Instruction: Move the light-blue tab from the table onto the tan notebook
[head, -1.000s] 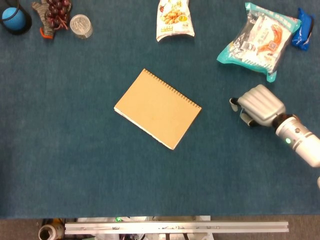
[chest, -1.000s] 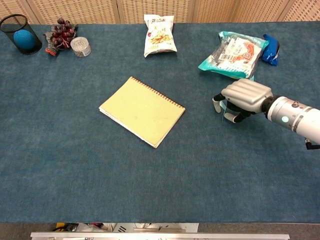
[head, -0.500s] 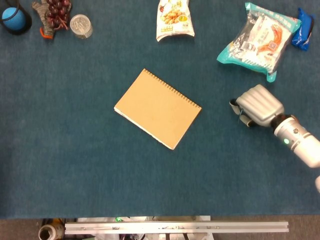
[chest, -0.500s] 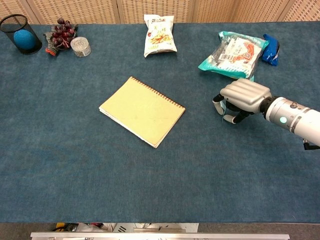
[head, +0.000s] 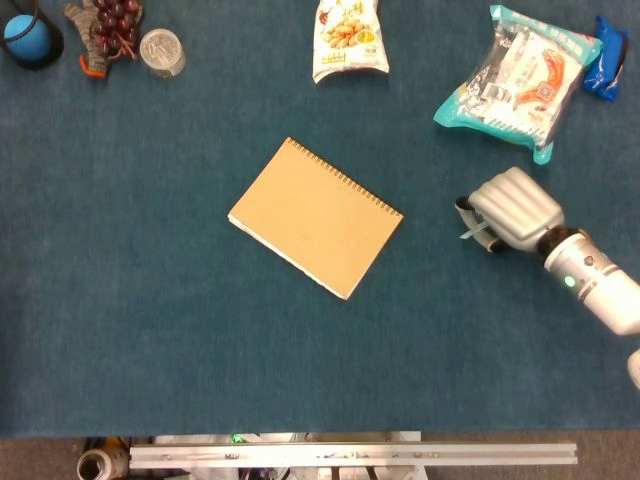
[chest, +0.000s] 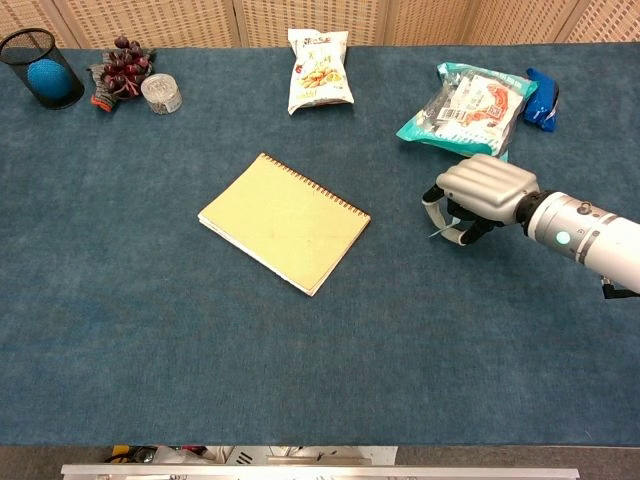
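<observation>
Light-blue tab (head: 473, 232) pokes out from the right hand's (head: 510, 208) curled fingers, right of the tan notebook (head: 315, 217); a black mesh cup (head: 30, 38) holds a blue ball (head: 20, 29). Chest view: that hand (chest: 485, 190), knuckles up, pinches the tab (chest: 440, 232) just above the table (chest: 300, 380).

Light-blue tab (head: 472, 232) mostly hidden under curled right hand (head: 510, 208); blue packet (head: 607, 57) at top right.
</observation>
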